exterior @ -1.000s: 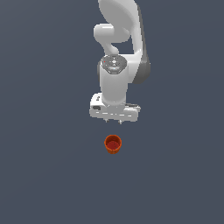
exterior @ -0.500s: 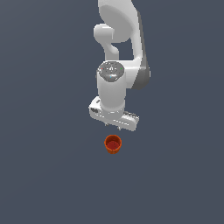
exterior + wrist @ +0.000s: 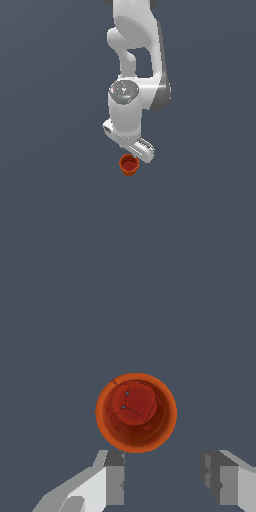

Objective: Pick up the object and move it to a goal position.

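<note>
A small orange-red cup (image 3: 129, 165) stands upright on the dark grey floor, its darker red inside showing. My white gripper (image 3: 131, 152) hangs just above and behind it, its lower edge overlapping the cup's far rim in the exterior view. In the wrist view the cup (image 3: 136, 412) lies beyond the two fingertips, not between them. The fingers (image 3: 115, 478) are spread wide and hold nothing. My gripper (image 3: 162, 476) is open.
The dark grey floor (image 3: 50, 200) runs flat all around the cup. The white arm (image 3: 135, 45) rises behind the gripper. No other object shows.
The gripper has come down and turned about its axis, now close over the cup. The cup has not moved.
</note>
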Robot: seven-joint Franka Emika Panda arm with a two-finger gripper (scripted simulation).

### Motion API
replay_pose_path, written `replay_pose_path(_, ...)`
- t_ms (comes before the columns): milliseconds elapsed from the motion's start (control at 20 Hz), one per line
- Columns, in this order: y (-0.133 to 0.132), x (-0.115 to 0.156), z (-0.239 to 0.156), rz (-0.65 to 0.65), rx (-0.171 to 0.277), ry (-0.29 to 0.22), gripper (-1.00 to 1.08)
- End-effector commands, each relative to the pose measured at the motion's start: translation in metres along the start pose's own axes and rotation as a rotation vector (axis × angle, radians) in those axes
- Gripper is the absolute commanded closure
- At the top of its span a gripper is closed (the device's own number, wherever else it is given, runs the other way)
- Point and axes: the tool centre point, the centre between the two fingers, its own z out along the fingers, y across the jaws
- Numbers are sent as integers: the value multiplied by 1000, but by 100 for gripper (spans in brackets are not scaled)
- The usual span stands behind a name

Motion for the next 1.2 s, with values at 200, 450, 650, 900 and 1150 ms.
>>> replay_pose_path(200, -8, 13, 9, 193, 14, 2, -20)
replay_pose_path(450, -14, 22, 17, 339, 24, 3, -20)
replay_pose_path(650, -19, 29, 23, 455, 33, 4, -20)
replay_pose_path(900, -24, 37, 30, 589, 43, 4, -20)
replay_pose_path(1150, -29, 42, 35, 687, 50, 4, -20)
